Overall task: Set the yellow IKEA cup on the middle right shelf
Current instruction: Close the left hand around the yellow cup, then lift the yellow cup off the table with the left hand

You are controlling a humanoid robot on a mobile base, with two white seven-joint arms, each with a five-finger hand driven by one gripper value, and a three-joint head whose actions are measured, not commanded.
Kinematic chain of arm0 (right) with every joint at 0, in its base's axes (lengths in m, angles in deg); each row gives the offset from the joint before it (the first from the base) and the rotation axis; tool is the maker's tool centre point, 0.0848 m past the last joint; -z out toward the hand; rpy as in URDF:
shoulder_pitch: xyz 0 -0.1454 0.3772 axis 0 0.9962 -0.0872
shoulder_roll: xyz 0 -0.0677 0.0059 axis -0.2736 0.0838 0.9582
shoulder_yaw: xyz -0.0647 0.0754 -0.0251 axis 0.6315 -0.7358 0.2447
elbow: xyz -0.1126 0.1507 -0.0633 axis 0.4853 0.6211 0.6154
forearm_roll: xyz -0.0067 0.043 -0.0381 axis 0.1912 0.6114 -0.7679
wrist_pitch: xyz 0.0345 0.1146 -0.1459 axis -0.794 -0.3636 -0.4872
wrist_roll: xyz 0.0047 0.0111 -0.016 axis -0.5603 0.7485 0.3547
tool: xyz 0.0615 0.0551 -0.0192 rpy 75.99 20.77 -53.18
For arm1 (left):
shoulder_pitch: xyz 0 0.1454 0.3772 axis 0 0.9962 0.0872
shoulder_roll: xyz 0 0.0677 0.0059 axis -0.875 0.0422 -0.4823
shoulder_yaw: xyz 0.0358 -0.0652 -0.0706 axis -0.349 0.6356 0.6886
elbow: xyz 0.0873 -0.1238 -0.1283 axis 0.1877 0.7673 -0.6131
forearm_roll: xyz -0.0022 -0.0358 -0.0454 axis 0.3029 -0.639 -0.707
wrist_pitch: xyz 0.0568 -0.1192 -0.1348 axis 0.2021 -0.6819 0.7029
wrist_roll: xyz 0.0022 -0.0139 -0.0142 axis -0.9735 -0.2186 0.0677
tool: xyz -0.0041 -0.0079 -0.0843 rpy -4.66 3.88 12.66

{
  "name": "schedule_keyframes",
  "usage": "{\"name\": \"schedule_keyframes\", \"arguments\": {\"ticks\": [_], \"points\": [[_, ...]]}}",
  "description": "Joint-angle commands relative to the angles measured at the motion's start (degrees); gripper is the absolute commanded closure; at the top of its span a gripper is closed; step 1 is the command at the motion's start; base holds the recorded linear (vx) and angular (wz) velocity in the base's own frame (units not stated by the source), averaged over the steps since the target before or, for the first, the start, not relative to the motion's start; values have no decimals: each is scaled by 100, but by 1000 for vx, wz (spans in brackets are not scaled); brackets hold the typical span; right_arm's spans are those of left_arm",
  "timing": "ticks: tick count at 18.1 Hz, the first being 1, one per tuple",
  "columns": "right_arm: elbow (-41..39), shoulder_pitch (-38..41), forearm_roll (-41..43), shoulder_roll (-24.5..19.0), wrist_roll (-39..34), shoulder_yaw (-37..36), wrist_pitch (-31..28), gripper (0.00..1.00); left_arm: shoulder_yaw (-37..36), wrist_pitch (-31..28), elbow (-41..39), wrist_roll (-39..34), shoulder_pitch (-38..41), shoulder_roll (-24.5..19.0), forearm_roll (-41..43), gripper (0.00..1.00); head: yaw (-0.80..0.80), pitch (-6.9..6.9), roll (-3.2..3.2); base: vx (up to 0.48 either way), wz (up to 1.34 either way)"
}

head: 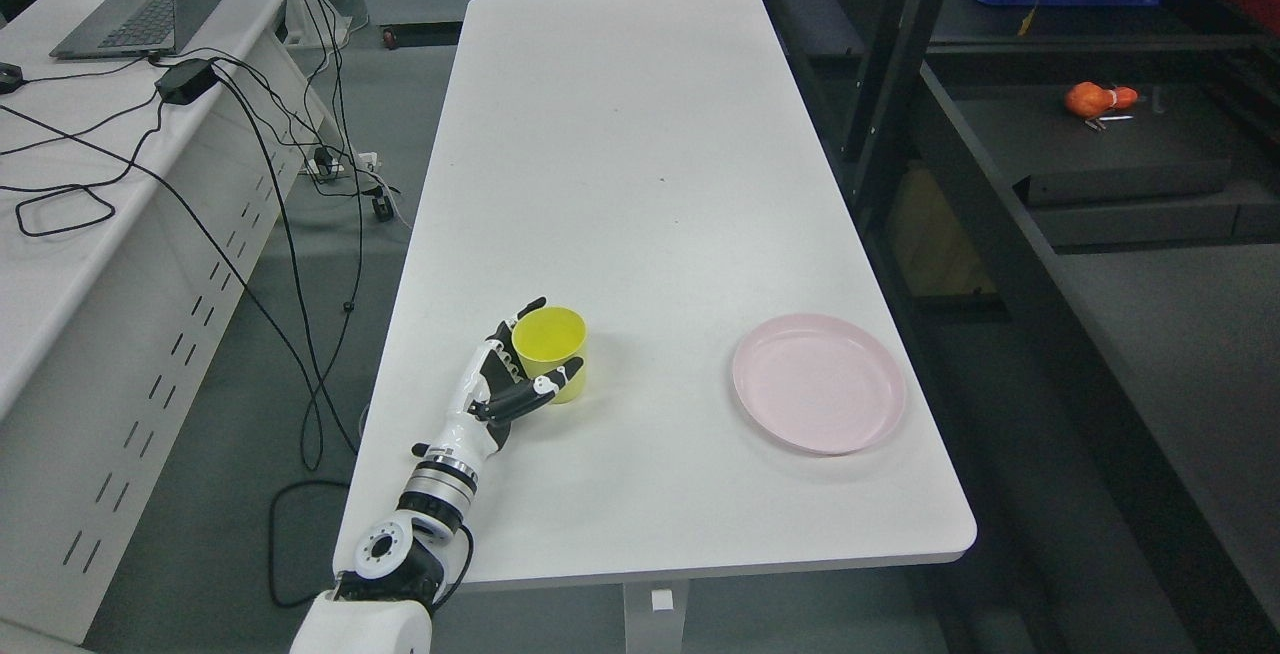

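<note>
A yellow cup (551, 351) stands upright on the white table (620, 184) near its front left. My left hand (517, 370) is at the cup's left side, its fingers curled around the cup wall with the thumb across the front. The cup rests on the table. The dark shelf unit (1000, 224) stands to the right of the table. My right arm is out of view.
A pink plate (818, 382) lies on the table's front right. An orange object (1098, 98) lies on a shelf at the right. A side table (90, 184) at left carries a laptop (150, 4) and cables.
</note>
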Motion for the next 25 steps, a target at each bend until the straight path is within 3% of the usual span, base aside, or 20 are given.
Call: {"name": "schedule_keyframes", "arguments": {"ticks": [1, 4, 5, 10, 12, 25], "points": [[1, 79, 141, 100, -4, 97, -4, 1, 448, 213, 131, -28, 15, -100, -24, 70, 0, 0, 0, 0, 0], [1, 79, 141, 100, -4, 97, -4, 1, 528, 705, -26, -28, 111, -100, -270, 96, 0, 0, 0, 0, 0], [1, 79, 141, 100, -4, 97, -4, 1, 536, 837, -201, -28, 173, -100, -331, 100, 0, 0, 0, 0, 0], [1, 79, 141, 100, -4, 97, -4, 1, 353, 935, -2133, -28, 936, -100, -376, 100, 0, 0, 0, 0, 0], [1, 79, 141, 100, -4, 97, -4, 1, 299, 935, -2539, -19, 1078, -100, -376, 100, 0, 0, 0, 0, 16], [1, 79, 141, 100, -4, 97, -4, 0, 343, 891, -2998, -1, 1281, -100, -358, 100, 0, 0, 0, -134, -121]]}}
